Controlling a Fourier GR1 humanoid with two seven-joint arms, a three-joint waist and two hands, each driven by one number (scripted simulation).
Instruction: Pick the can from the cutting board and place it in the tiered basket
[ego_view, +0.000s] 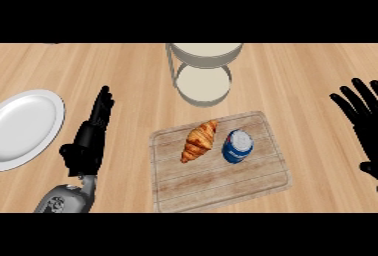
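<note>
2 robot hands, neither on the task yet. Left robot hand: fingers straight and pressed together, seen edge-on near the plate, holding nothing. Right robot hand: fingers spread, upright at the view's right edge, resting, with its palm partly cut off.

1 can: blue with a white top, apparently upright on the cutting board, just beside a croissant. I cannot tell whether they touch. The croissant blocks the can's left side, so I judge a right-side approach suits.

1 tiered basket: beyond the board on the worktop. Its lower tray shows whole; its upper tier is cut off.
</note>
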